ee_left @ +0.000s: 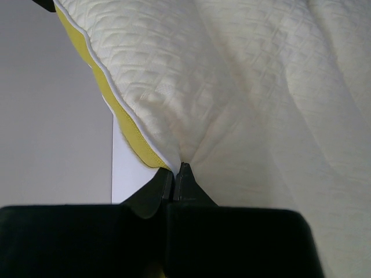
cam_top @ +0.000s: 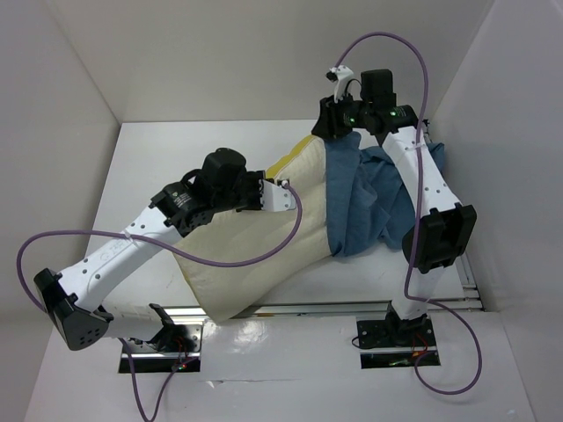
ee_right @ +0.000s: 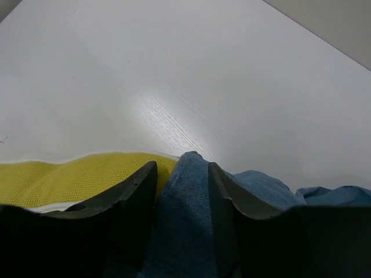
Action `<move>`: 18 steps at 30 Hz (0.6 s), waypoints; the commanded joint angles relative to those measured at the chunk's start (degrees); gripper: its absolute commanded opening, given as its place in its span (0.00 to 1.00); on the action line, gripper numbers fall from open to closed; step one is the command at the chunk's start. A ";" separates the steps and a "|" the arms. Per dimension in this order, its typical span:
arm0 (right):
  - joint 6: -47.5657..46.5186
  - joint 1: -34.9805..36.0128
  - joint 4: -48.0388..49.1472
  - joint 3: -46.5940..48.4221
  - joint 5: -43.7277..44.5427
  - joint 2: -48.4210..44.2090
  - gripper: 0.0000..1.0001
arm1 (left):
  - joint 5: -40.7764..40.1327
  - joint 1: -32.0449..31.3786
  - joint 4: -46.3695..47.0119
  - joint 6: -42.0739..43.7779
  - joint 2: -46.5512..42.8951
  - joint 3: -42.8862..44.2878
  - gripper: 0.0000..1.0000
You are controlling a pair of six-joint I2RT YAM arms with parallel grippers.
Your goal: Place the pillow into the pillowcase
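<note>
The cream pillow (cam_top: pixel 255 259) lies slanted across the table's middle, its right end inside the blue pillowcase (cam_top: pixel 365 207). My left gripper (cam_top: pixel 286 195) rests on the pillow's upper edge. In the left wrist view it (ee_left: pixel 176 169) is shut, pinching a fold of the quilted pillow (ee_left: pixel 243 87) beside the yellow piping. My right gripper (cam_top: pixel 339 132) is at the far edge of the pillowcase mouth. In the right wrist view its jaws (ee_right: pixel 182 168) stand apart, with a ridge of pillowcase (ee_right: pixel 185 220) between them and the pillow's yellow edge (ee_right: pixel 69 174) to the left.
White walls close in the table (cam_top: pixel 176 158) at the back, left and right. A purple cable (cam_top: pixel 286 233) droops over the pillow from the left arm. The right arm's elbow (cam_top: pixel 440 237) hangs over the pillowcase's right side.
</note>
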 commanded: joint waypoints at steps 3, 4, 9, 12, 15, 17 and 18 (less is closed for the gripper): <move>2.31 -0.83 0.74 0.52 1.03 -3.36 0.49 | 1.83 -0.33 6.36 3.29 -1.35 0.78 0.00; 2.31 -0.84 0.21 1.58 1.55 -3.35 0.47 | 1.83 -0.33 6.36 3.29 -1.35 0.78 0.00; 2.31 -2.59 -3.84 4.57 -0.19 -1.50 0.24 | 1.30 -0.86 6.36 3.82 -1.35 0.26 0.00; 2.31 -2.60 -4.46 4.05 -0.20 -2.29 0.28 | 1.30 -0.86 6.89 3.82 -1.35 -0.36 0.00; 2.83 -3.13 -2.80 2.64 -0.20 -3.17 0.31 | 1.30 -0.86 6.89 3.82 -1.35 -0.36 0.00; 3.36 -3.13 -2.17 2.11 -0.72 -3.79 0.20 | 1.30 -0.86 6.89 3.82 -1.35 -0.36 0.00; 3.36 -3.13 -2.17 2.11 -0.73 -3.79 0.11 | 1.30 -0.86 6.89 3.82 -1.35 -0.36 0.00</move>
